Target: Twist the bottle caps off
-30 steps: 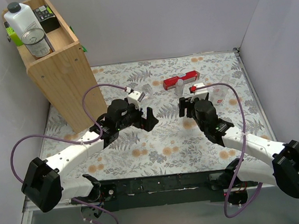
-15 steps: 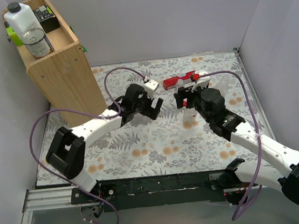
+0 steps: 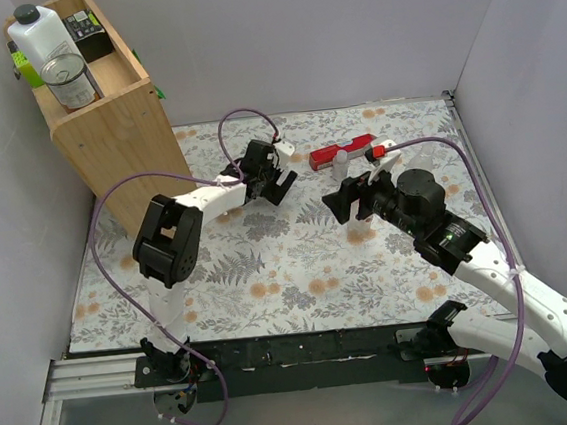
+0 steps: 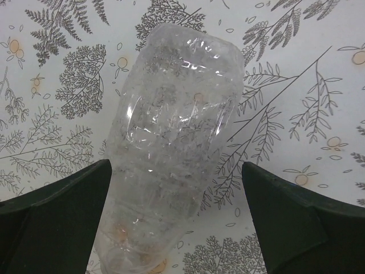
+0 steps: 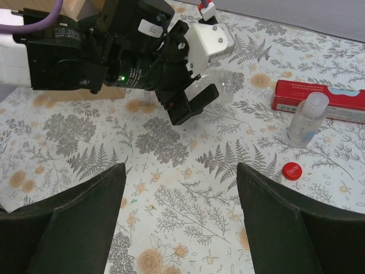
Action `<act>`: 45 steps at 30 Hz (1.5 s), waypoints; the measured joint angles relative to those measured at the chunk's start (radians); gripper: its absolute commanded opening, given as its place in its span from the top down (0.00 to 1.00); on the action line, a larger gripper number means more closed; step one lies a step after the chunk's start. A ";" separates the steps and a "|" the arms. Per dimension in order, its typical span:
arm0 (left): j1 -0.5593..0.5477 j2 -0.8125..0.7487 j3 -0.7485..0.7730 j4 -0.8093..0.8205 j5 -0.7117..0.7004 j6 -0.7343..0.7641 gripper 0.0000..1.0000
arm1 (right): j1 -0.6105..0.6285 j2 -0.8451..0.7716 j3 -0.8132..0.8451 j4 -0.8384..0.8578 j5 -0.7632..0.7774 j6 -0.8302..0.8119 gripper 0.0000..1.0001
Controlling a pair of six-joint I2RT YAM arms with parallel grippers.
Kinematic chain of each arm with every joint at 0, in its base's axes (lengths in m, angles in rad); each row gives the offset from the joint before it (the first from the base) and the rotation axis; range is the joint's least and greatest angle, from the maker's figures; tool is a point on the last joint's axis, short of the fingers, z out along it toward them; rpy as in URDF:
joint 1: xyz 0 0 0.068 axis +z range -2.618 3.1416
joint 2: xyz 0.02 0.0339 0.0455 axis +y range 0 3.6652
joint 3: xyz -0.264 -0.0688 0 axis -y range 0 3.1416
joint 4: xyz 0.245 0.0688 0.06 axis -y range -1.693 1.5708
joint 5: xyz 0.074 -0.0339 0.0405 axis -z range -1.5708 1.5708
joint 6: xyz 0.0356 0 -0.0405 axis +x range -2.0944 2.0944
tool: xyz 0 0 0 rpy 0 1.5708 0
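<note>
A large clear bottle [image 4: 171, 131] lies on its side on the floral cloth, its neck toward my left wrist camera; I see no cap on it. My left gripper [image 4: 177, 222] is open and straddles its neck end, the right finger well apart from it. A small clear bottle [image 5: 308, 117] stands upright with a whitish cap, next to a loose red bottle cap [image 5: 292, 170] on the cloth. My right gripper [image 5: 179, 222] is open and empty, hovering left of that cap. In the top view my left gripper [image 3: 277, 185] and right gripper [image 3: 341, 205] sit near mid-table.
A long red box [image 3: 343, 153] lies behind the small bottle [image 3: 340, 164]. A wooden shelf unit [image 3: 116, 138] stands at the back left with a can and a white jug on top. Grey walls enclose the table [image 3: 269, 274].
My left arm has stretched forward and down, over the lying bottle. My right arm has risen, its gripper now pointing toward the left gripper.
</note>
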 measured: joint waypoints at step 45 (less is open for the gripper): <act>0.100 -0.431 -0.206 0.088 0.345 -0.610 0.57 | 0.105 -0.013 -0.002 -0.076 -0.144 0.077 0.32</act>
